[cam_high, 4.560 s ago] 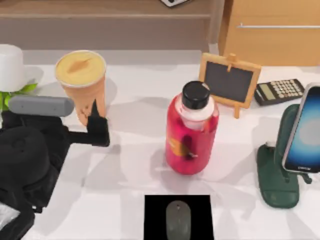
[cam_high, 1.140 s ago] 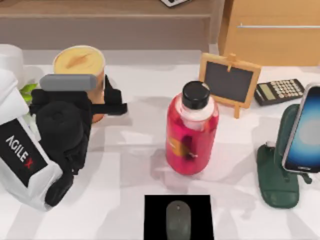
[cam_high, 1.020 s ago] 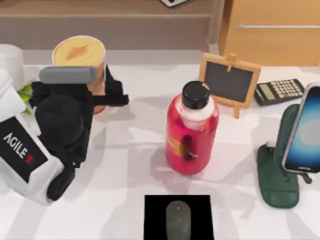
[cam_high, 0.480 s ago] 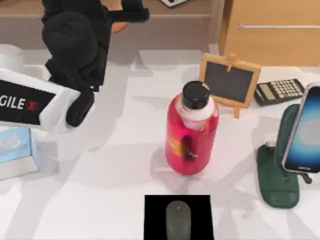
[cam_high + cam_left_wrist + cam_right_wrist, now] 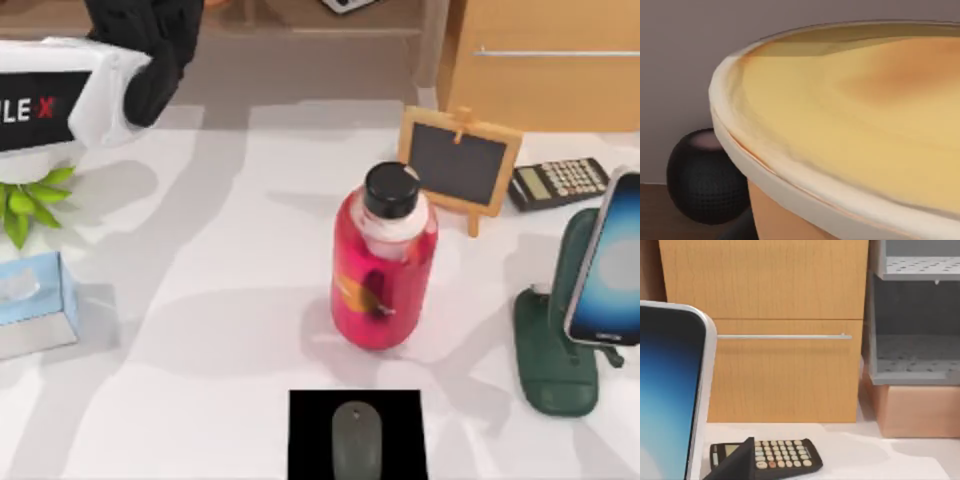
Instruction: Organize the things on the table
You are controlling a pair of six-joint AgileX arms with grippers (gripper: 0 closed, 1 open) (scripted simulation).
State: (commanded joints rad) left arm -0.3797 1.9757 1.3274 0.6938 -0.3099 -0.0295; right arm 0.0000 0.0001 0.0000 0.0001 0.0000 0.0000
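Reaching over the brown shelf (image 5: 300,45) at far left, orange cup (image 5: 850,130) close before the wrist camera; left hand holds it.

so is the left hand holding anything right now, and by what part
Yes, the orange cup; by what part cannot be told: it sits too close under the left wrist camera.

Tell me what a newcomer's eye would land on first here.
The red bottle with its black cap, upright mid-table, draws the eye first. Next, the phone glowing on a green stand at the table's right edge. In the left wrist view, the orange cup looms close, with a dark round speaker behind it.
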